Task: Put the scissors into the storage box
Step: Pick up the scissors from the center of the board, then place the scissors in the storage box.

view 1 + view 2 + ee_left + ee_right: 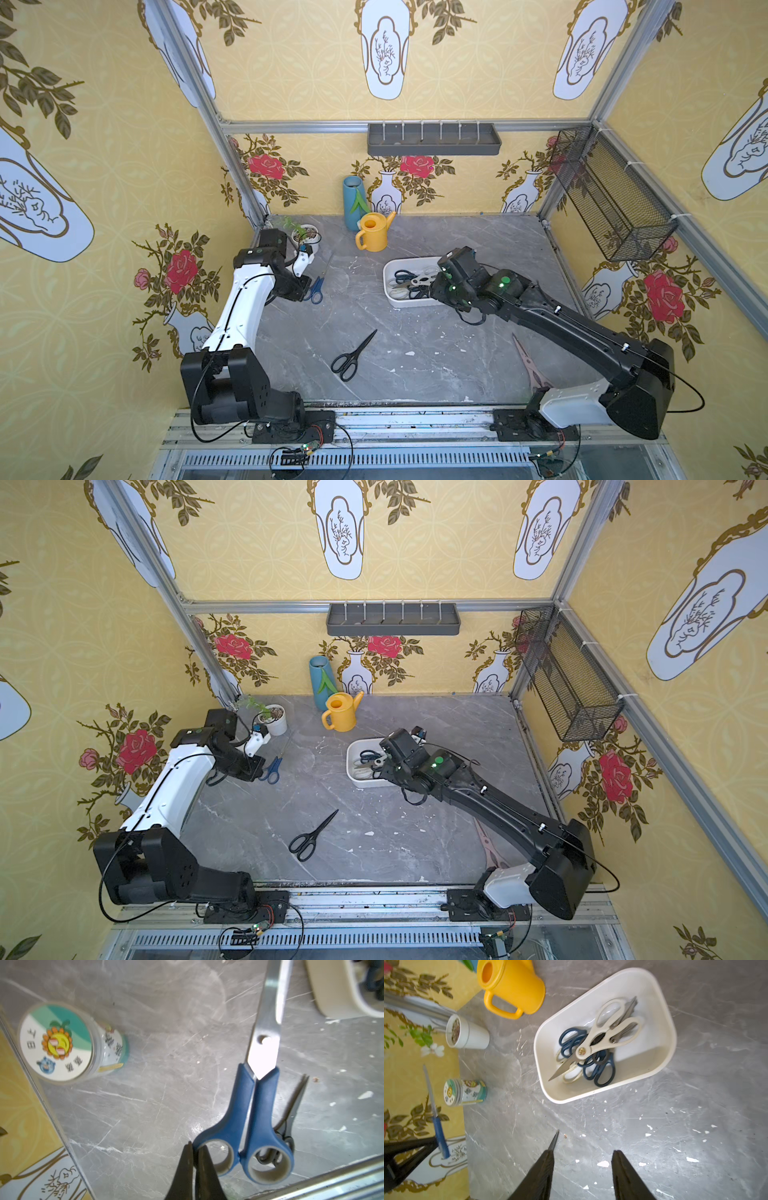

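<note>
My left gripper point(194, 1147) is shut on the rim of one handle ring of a blue-handled pair of scissors point(239, 1113), held off the table at the far left in both top views point(316, 286) point(272, 769). The white storage box point(409, 305) point(643, 1061) holds cream-handled shears point(608, 1030) on top of several blue-handled pairs point(600, 1070). A black pair point(353, 357) lies in the middle near the front. A pinkish-beige pair point(530, 365) lies partly under the right arm. My right gripper point(582, 1155) hangs open and empty beside the box.
At the back stand a yellow watering can point(374, 237), a blue vase point(354, 201) and a white plant pot point(307, 237). A small round tin point(464, 1092) sits by the left wall. A grey tray point(434, 139) and a black mesh basket point(611, 195) hang on the walls.
</note>
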`<control>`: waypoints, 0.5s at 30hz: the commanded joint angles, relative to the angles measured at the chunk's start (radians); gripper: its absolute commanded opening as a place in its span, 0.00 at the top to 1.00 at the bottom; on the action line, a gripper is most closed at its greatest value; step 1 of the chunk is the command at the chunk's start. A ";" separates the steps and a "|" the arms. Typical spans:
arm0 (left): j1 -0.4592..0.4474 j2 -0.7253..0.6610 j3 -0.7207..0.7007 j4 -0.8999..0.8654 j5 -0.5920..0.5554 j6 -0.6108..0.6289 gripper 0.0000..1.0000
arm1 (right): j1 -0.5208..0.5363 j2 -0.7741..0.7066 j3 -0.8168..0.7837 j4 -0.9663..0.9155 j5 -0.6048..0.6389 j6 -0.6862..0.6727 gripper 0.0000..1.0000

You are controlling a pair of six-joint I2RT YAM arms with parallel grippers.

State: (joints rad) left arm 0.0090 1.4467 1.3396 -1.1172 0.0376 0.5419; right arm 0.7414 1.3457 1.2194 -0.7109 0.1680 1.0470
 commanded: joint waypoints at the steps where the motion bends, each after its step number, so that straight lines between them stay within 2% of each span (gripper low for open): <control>1: -0.110 0.055 0.104 -0.121 0.001 0.024 1.00 | -0.046 -0.054 -0.050 0.007 0.025 0.035 0.49; 4: -0.246 0.182 0.247 -0.124 -0.038 0.098 1.00 | -0.084 -0.109 -0.093 0.013 0.026 0.052 0.50; 7: -0.343 0.332 0.391 -0.104 -0.092 0.185 1.00 | -0.096 -0.161 -0.116 0.005 0.037 0.056 0.49; 15: -0.500 0.717 0.762 -0.059 -0.142 0.344 1.00 | -0.100 -0.266 -0.143 -0.084 0.082 0.093 0.49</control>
State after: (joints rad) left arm -0.4664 2.0911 2.0365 -1.1751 -0.0826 0.7967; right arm 0.6407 1.1061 1.0863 -0.7536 0.2100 1.1107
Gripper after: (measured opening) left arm 0.086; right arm 0.506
